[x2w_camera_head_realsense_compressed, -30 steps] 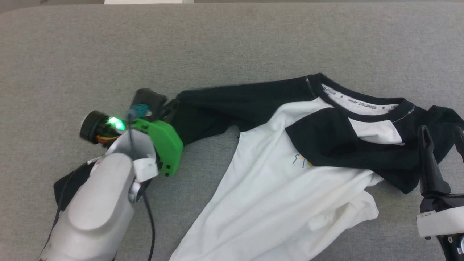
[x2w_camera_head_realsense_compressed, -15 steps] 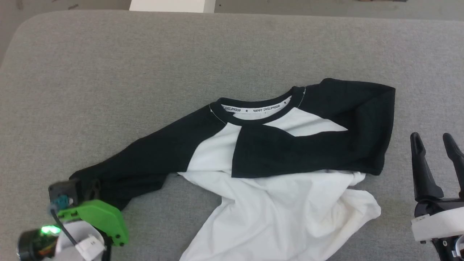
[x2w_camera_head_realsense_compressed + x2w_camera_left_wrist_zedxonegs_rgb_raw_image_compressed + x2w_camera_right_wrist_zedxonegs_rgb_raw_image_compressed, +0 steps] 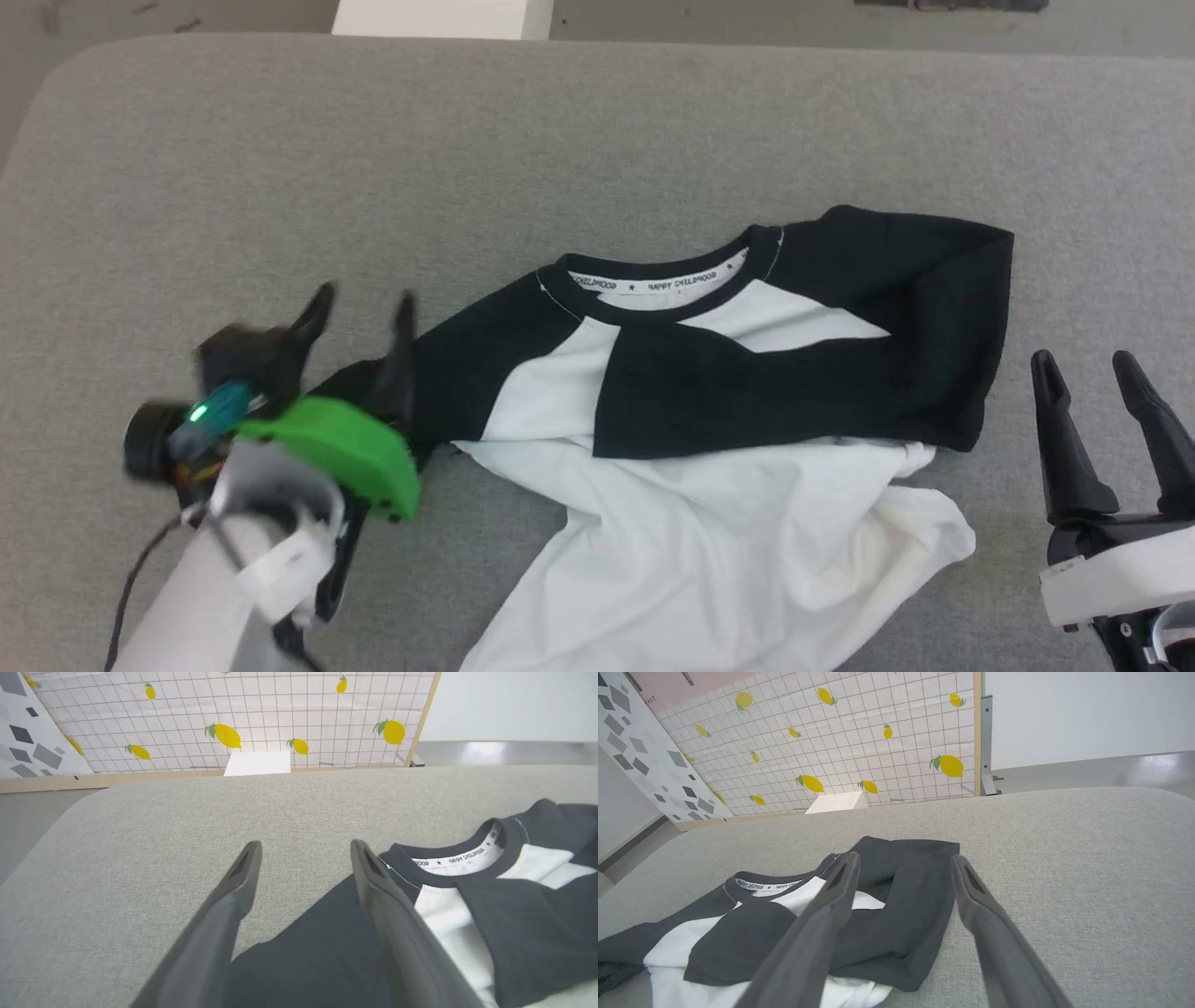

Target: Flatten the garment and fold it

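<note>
The garment (image 3: 709, 551) lies on the grey padded table, its white body rumpled toward the front edge. One black sleeve is folded across the chest (image 3: 775, 392). The other black sleeve (image 3: 467, 355) stretches out to the left, its end hidden under my left wrist. My left gripper (image 3: 364, 303) hovers open over that sleeve, nothing between its fingers; in the left wrist view the left gripper (image 3: 306, 847) stands above the sleeve (image 3: 322, 952). My right gripper (image 3: 1083, 366) stands open beside the garment's right edge, apart from it. In the right wrist view the right gripper (image 3: 903, 858) points toward the garment (image 3: 738, 933).
The grey table (image 3: 597, 121) has a rounded back-left corner and bare cloth behind and left of the garment. A white box (image 3: 429, 17) stands beyond the far edge, before a lemon-patterned panel (image 3: 280, 714).
My left gripper, shut on the black sleeve before, has let it go and opened. It has moved up and to the right over the sleeve. The head camera shifted early on; the right gripper stayed open.
</note>
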Controlling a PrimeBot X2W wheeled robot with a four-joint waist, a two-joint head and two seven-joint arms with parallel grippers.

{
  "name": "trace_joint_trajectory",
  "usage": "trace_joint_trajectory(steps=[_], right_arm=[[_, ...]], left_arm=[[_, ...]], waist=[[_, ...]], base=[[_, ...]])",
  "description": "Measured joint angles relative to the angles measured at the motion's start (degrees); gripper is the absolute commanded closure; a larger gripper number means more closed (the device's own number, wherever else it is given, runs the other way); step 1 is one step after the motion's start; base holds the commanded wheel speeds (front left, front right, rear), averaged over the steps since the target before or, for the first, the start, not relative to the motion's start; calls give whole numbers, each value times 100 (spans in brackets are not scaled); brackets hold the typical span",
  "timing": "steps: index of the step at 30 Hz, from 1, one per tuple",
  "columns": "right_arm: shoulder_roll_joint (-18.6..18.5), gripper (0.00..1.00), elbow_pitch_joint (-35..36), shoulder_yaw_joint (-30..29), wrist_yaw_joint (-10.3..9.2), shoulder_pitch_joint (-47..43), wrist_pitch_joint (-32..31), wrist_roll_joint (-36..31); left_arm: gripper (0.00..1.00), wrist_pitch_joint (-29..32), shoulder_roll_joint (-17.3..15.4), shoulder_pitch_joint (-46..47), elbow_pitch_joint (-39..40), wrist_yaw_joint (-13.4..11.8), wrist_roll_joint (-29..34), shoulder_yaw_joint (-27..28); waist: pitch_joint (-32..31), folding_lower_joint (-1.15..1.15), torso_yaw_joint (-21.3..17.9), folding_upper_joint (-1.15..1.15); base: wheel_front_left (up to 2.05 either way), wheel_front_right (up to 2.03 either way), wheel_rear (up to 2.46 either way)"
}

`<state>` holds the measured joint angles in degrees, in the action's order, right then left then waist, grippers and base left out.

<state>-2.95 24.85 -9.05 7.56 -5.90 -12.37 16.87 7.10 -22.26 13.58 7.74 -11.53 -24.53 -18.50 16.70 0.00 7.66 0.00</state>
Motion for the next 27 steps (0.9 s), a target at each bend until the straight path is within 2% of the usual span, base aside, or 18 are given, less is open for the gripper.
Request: trace_joint_trajectory(steps=[9, 15, 22, 23, 24, 27], right_arm=[[1, 0, 31, 25, 0, 129, -24, -20], [1, 0, 54, 1, 0, 170, -26, -22], [0, 0, 86, -13, 0, 240, -60, -71], [1, 0, 89, -12, 0, 242, -82, -78], [1, 0, 90, -7, 0, 246, -83, -78], [1, 0, 100, 18, 0, 297, -116, -79]], left_arm=[[0, 1183, -229, 1299, -1205, 916, 460, -960], [0, 1904, -478, 1632, -1785, 1165, 475, -1125], [0, 2641, -527, 1843, -1729, 1428, 33, -1112], [54, 2737, -541, 1874, -1691, 1458, 12, -1121], [100, 2789, -544, 1892, -1660, 1479, -21, -1123], [100, 2969, -519, 1905, -1579, 1550, -248, -1165]], waist=[[396, 0, -193, 0], [665, 0, -307, 0], [891, 0, -336, 0], [909, 0, -324, 0], [922, 0, -311, 0], [956, 0, -267, 0]], base=[[0, 0, 0], [0, 0, 0], [0, 0, 0], [0, 0, 0], [0, 0, 0], [0, 0, 0]])
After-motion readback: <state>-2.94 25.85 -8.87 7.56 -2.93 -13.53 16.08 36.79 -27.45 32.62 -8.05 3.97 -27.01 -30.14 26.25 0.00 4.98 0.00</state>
